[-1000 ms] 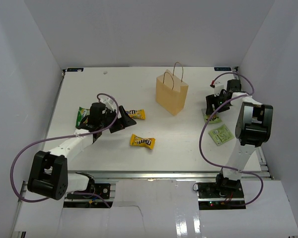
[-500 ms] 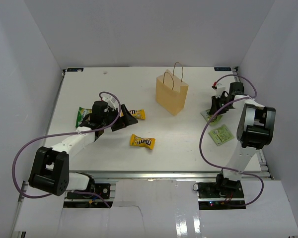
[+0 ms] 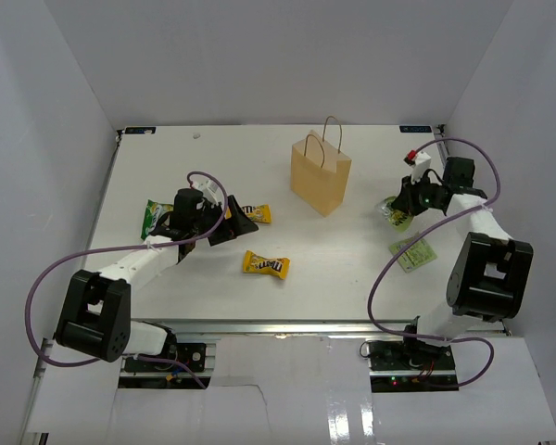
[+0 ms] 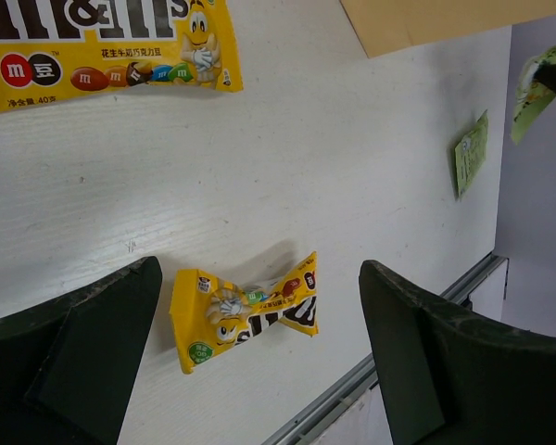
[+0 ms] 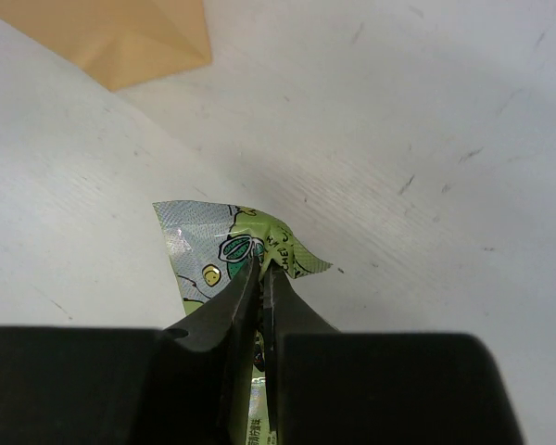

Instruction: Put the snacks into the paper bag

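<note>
Green-and-white snack packet pinched shut in your right gripper.
Next, lift it over the tan kraft paper bag; left gripper gapes empty.

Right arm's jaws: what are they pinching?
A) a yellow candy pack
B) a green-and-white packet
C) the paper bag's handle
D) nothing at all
B: in the right wrist view, the right arm's jaws are squeezed shut on the crumpled edge of a green-and-white packet, with the tan paper bag off to the side and untouched.
</note>
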